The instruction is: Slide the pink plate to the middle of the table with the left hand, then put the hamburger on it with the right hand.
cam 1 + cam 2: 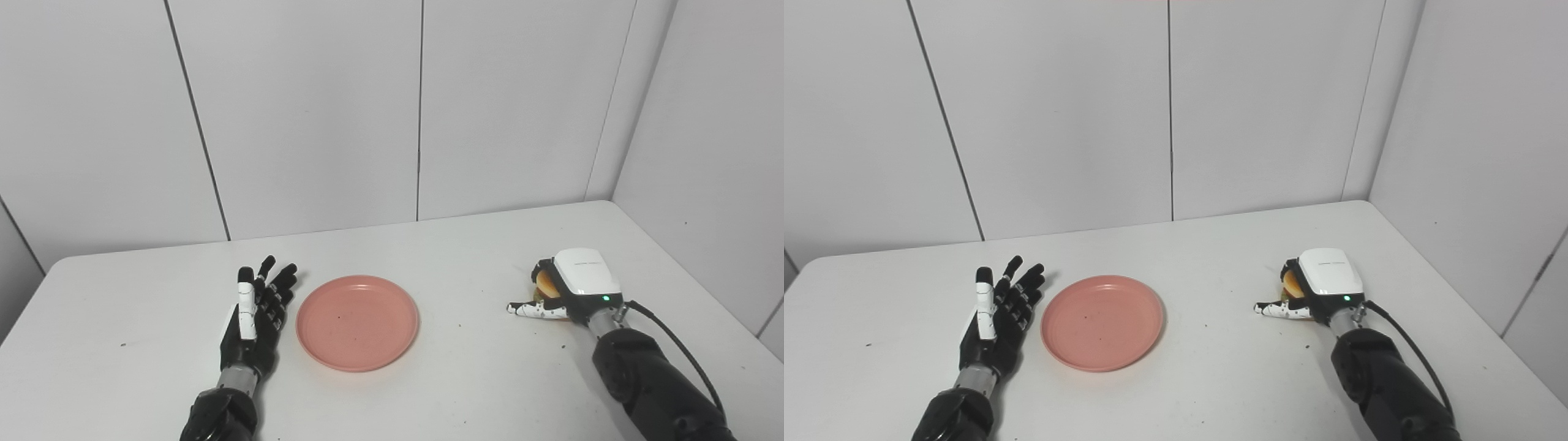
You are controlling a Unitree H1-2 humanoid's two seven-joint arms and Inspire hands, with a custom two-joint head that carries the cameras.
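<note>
The pink plate (358,322) lies flat near the middle of the white table (429,257), with nothing on it. My left hand (257,315) rests just left of the plate, open, fingers spread and pointing away from me, not touching the rim. At the right, my right hand (566,285) sits palm down over the hamburger (544,285), which shows only as a tan and orange sliver beneath the white hand back. Its fingers curl over the burger's far side and its thumb lies along the near side at table level. The burger is at the height of the tabletop.
Grey wall panels stand close behind the table and along its right edge. A black cable (680,349) runs along my right forearm. Bare tabletop stretches between the plate and my right hand.
</note>
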